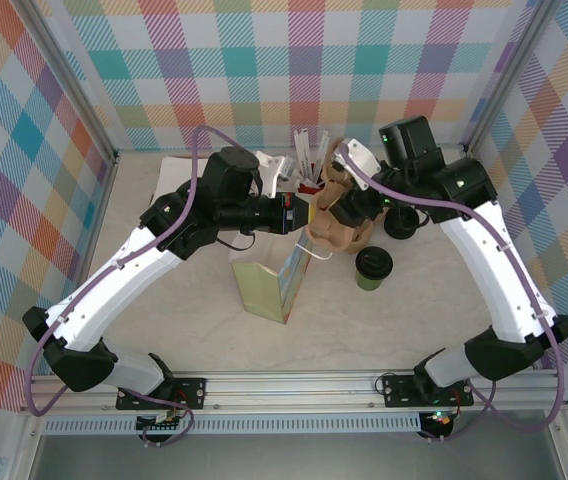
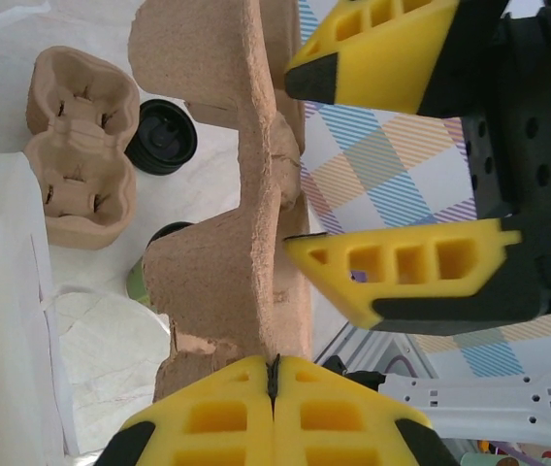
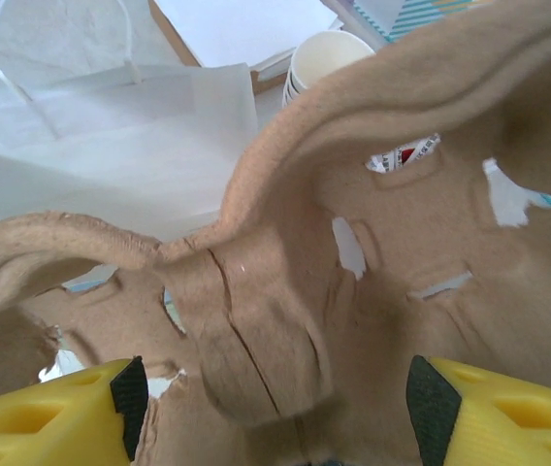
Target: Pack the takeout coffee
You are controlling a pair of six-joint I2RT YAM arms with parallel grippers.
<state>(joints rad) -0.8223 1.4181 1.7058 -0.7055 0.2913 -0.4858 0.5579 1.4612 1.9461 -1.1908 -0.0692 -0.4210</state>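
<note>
The takeout coffee (image 1: pixel 373 266) is being seen upright on the table (image 1: pixel 414 320) with its black lid on. It is standing just right of the upright paper bag (image 1: pixel 264 288) and apart from both grippers. A pulp cup carrier (image 2: pixel 227 282) is being held on edge above the table, near the far end of the bag. It is being pinched along one rim by the left gripper (image 2: pixel 274 388), whose yellow fingers are being pressed together on the thin pulp. The right gripper (image 3: pixel 275 388) is being kept at the carrier's opposite face with its jaws standing wide apart. In the right wrist view one fingertip is being shown at each lower corner, with the moulded cup wells lying between them, and no clamping of the pulp is being shown there. A second carrier (image 2: pixel 77 155) is being seen lying flat on the table in the left wrist view, with a loose-looking round black lid (image 2: pixel 161 136) just beside it. Past the held carrier, the upright paper bag (image 3: pixel 111 116) and a stack of lidless cups (image 3: pixel 324 58) are being shown in the right wrist view.
</note>
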